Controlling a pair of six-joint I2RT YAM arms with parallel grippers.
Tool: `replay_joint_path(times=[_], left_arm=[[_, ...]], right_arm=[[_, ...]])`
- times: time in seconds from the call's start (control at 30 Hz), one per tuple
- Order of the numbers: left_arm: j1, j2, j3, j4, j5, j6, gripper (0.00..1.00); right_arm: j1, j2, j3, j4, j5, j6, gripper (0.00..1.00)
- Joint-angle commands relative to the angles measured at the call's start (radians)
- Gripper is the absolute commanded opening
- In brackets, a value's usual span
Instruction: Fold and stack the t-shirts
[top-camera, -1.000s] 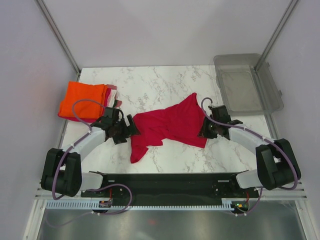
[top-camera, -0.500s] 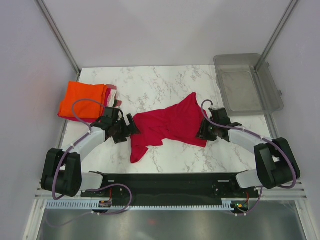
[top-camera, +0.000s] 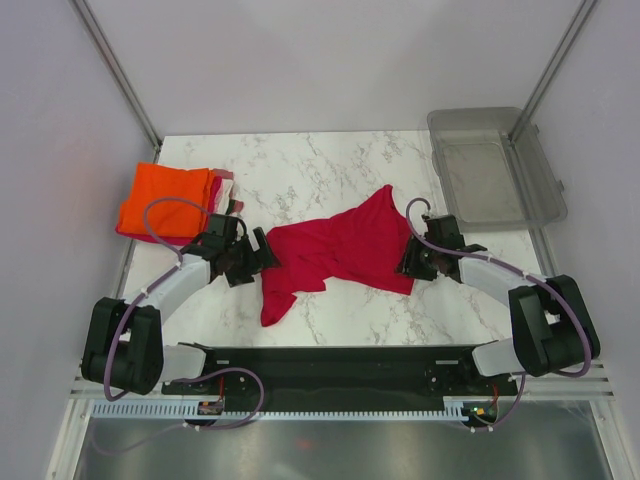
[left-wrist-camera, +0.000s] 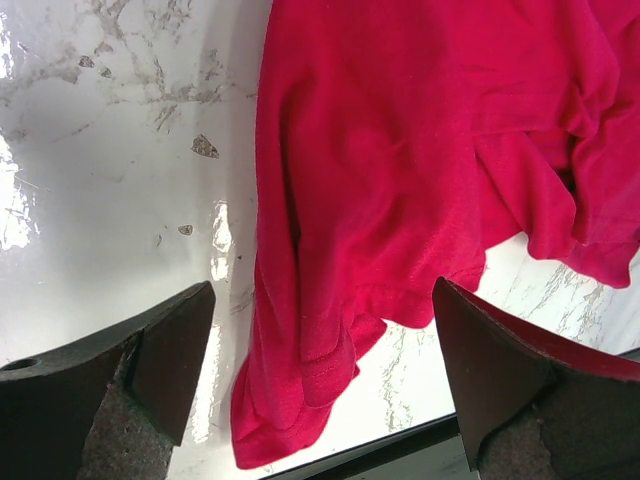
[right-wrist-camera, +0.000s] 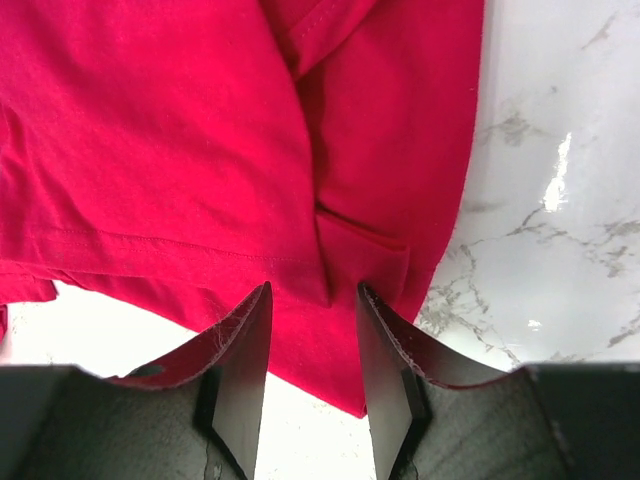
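Note:
A crimson red t-shirt (top-camera: 340, 250) (left-wrist-camera: 400, 150) (right-wrist-camera: 150, 130) lies crumpled and spread across the middle of the marble table (top-camera: 330, 165). My left gripper (top-camera: 262, 250) (left-wrist-camera: 322, 300) hovers wide open over the shirt's left edge, where a bunched sleeve trails toward the front. My right gripper (top-camera: 405, 258) (right-wrist-camera: 313, 292) is at the shirt's right hem, jaws partly apart, and the cloth lies flat under the gap, not pinched. A folded bright orange t-shirt (top-camera: 165, 200) tops a stack at the far left, with pink and white folded edges (top-camera: 226, 186) showing beside it.
A clear grey plastic bin (top-camera: 495, 170) stands at the back right corner. The table's dark front rail (top-camera: 330, 365) runs between the arm bases. Bare marble shows behind the red shirt and in front of it.
My right gripper's jaws have parted and shifted slightly left at the shirt's right hem. The left arm and the shirt have stayed put.

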Motion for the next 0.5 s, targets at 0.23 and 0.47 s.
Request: replay_joint_path(times=[0.23,0.47], left_arm=[[-0.004,-0.018,0.016,0.024,-0.007,0.021,0.97],[-0.004,-0.018,0.019,0.025,-0.007,0.026,0.97]], right_arm=[[-0.002,0.016,0.020,0.042,-0.057,0.006,0.46],[-0.001,0.041,0.019,0.065,-0.068,0.012,0.45]])
